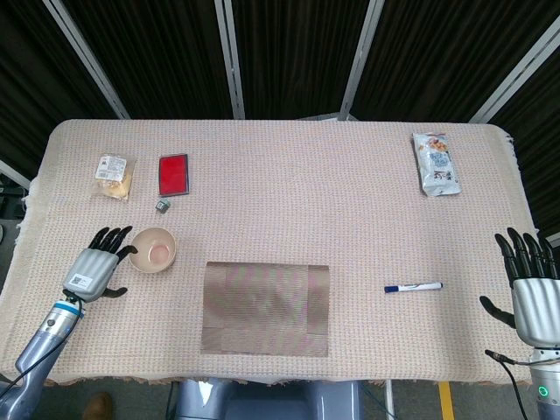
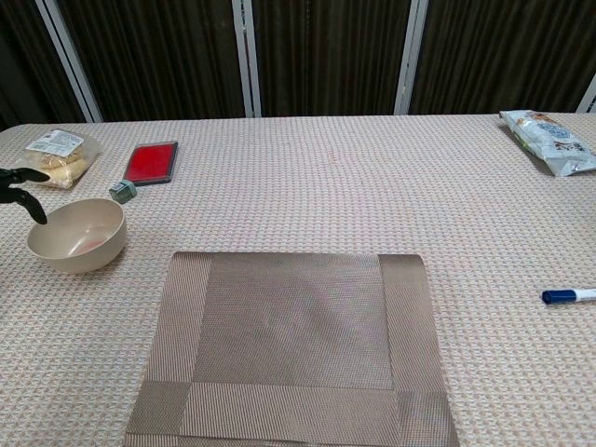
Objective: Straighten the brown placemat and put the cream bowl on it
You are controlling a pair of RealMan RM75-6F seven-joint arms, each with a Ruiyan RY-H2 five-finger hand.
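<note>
The brown placemat (image 1: 266,308) (image 2: 293,342) lies flat and square to the table's front edge, near the middle. The cream bowl (image 1: 153,249) (image 2: 77,234) stands upright on the cloth just left of the mat, apart from it. My left hand (image 1: 96,265) hovers right beside the bowl's left rim with fingers spread, holding nothing; only its fingertips (image 2: 20,189) show at the chest view's left edge. My right hand (image 1: 534,293) stays off the table's right edge, fingers apart and empty.
A red card (image 1: 173,173), a small grey cube (image 1: 163,205) and a snack packet (image 1: 114,174) lie behind the bowl. A blue-capped marker (image 1: 413,287) rests right of the mat. A snack bag (image 1: 436,164) sits at the far right corner.
</note>
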